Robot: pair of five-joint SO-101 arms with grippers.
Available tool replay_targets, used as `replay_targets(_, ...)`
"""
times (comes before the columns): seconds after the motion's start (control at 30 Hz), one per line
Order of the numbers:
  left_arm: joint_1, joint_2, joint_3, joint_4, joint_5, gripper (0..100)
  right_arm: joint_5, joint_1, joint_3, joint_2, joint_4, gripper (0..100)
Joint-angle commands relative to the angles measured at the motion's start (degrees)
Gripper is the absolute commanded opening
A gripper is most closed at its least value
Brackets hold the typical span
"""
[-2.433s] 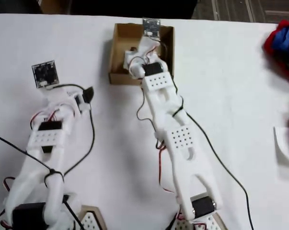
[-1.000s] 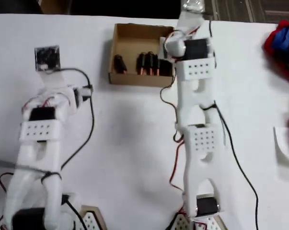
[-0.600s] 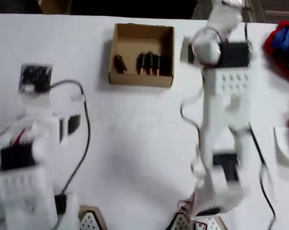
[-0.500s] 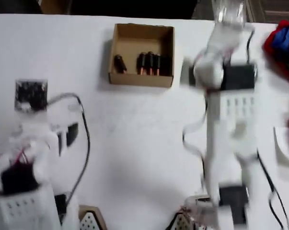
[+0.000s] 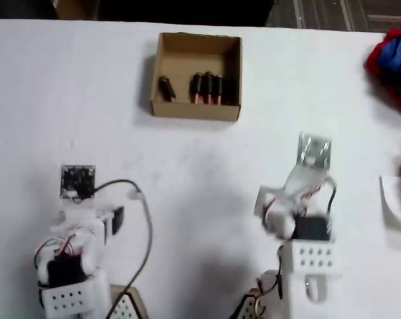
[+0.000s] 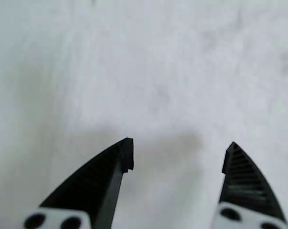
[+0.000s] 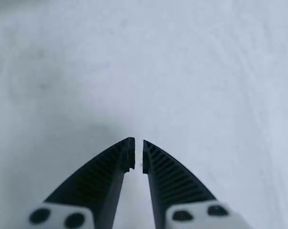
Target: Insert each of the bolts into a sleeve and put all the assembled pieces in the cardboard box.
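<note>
The cardboard box [image 5: 165, 49] stands at the table's far middle. Inside it lie several dark sleeves with copper bolts: one piece [image 5: 165, 87] alone on the left and a tight group [image 5: 207, 88] in the middle. Both arms are folded back near the front edge, far from the box. The left arm [image 5: 72, 260] is at the lower left, and its gripper [image 6: 178, 155] hangs open over bare white table with nothing between the fingers. The right arm [image 5: 300, 232] is at the lower right, with its gripper [image 7: 138, 155] shut and empty above the table.
A red and blue cloth heap [image 5: 392, 53] lies at the far right edge. A white curved object [image 5: 394, 207] sits at the right edge further forward. The white table [image 5: 200, 173] stretches between the arms and the box.
The right arm has lifted out of the box and drawn back to the front edge, uncovering the pieces inside. The left arm has also pulled back toward the front.
</note>
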Motion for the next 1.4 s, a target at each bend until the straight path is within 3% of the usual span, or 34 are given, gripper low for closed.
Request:
replay_targets(0.0,-0.70,-0.70,1.54,4.04,-0.18,31,0.53,0.57,17.32,-10.51,-9.54,2.1)
replay_targets(0.1,-0.70,-0.70,1.54,4.22,0.09,31,0.18,0.92,21.01,-19.47,-8.31,2.0)
replay_targets(0.33,-0.70,-0.70,1.54,4.22,-0.35,31,0.26,1.01,20.84,-34.95,14.11,2.0)
replay_targets(0.57,0.09,-0.53,1.54,4.04,-2.20,31,0.26,0.92,20.84,-36.79,14.99,2.0)
replay_targets(0.87,14.33,-0.53,1.54,3.96,-3.78,31,0.26,0.92,20.84,-36.79,14.99,2.0)
replay_targets(1.37,14.24,-0.53,1.54,3.96,-3.87,31,0.26,0.92,20.84,-36.79,14.99,2.0)
